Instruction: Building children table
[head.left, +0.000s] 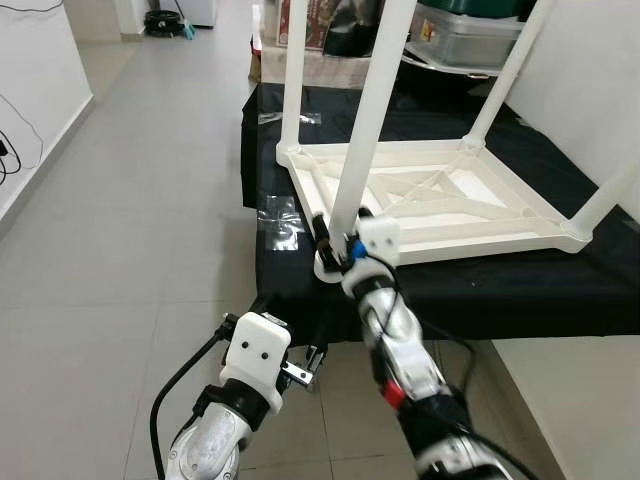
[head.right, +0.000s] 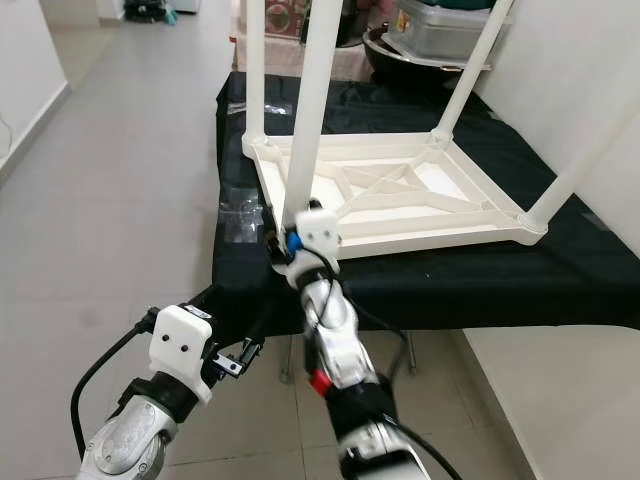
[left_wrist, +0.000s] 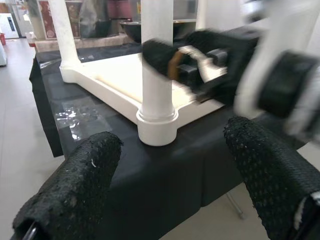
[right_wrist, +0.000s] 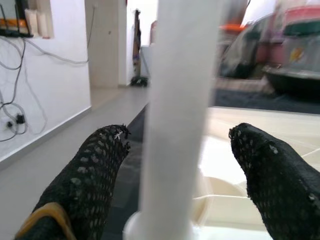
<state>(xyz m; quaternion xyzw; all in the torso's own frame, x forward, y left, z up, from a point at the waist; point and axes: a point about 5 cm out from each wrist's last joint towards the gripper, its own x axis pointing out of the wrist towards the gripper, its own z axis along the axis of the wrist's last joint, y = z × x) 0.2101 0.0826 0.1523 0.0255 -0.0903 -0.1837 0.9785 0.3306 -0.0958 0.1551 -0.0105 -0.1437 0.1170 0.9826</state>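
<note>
One white children's table (head.left: 440, 205) lies upside down on our black-covered bench (head.left: 500, 280), four legs up. Our left gripper (left_wrist: 165, 195) hangs open just off the near edge; our right gripper (right_wrist: 175, 165) straddles the nearest leg (head.left: 365, 120), fingers apart.

A floor of large pale grey glossy tiles (head.left: 150, 180) ran back along a corridor, bounded on the robot's left by a plain white wall (head.left: 35, 90) with thin dark cables (head.left: 12, 150) hanging against it. Ahead stood a worktop draped in black cloth (head.left: 500, 285), with a patch of clear shiny tape (head.left: 280, 222) on its near left part and a second white wall (head.left: 590, 90) close on the right. Beyond it sat a grey lidded plastic storage box (head.left: 465, 35), with soft even light throughout.
</note>
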